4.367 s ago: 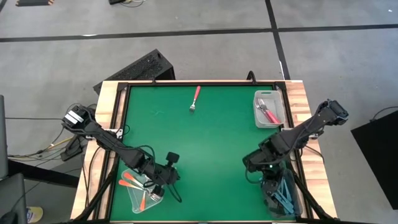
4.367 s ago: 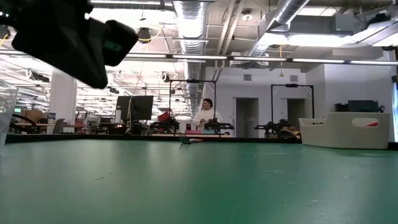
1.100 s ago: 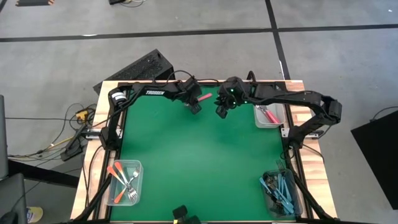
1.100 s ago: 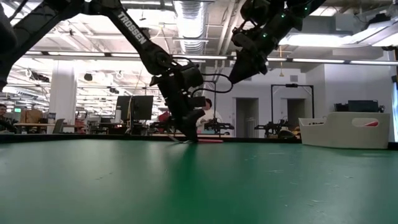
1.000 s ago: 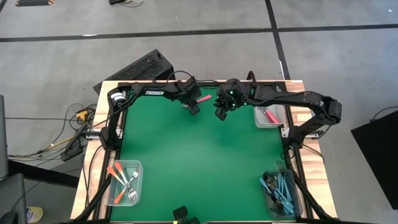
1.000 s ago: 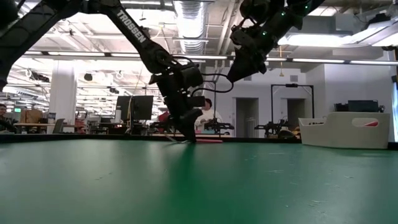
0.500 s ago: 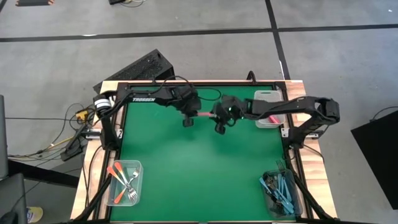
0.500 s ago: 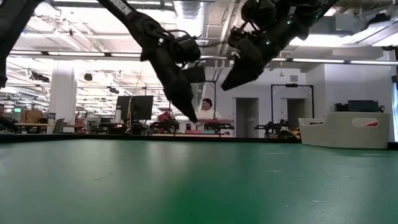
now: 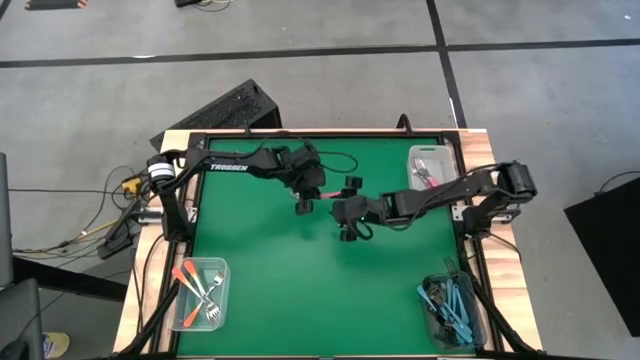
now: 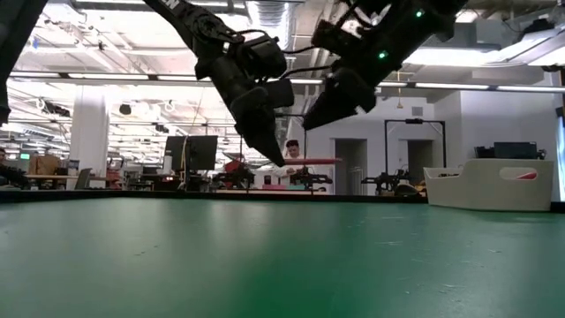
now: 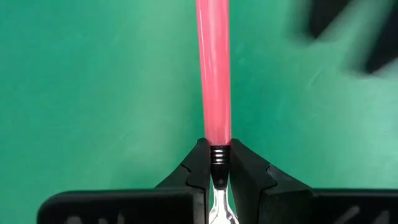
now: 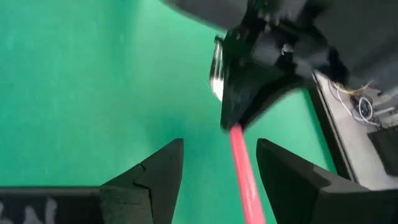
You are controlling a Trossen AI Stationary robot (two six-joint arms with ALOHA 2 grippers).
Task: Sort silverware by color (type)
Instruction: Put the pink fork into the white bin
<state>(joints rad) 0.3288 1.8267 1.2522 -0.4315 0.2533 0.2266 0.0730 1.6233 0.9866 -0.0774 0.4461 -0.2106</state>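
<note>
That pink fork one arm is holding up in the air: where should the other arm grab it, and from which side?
Probably on the pink handle. The left gripper is shut at the pink fork's metal neck, so the handle sticks out free and level above the table. The open right gripper is near it but not yet around it; coming along from the free end looks best.

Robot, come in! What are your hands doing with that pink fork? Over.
Left gripper shut on pink fork, held off the table. Right gripper open near its handle, not yet around it. Nothing blocking.
</note>
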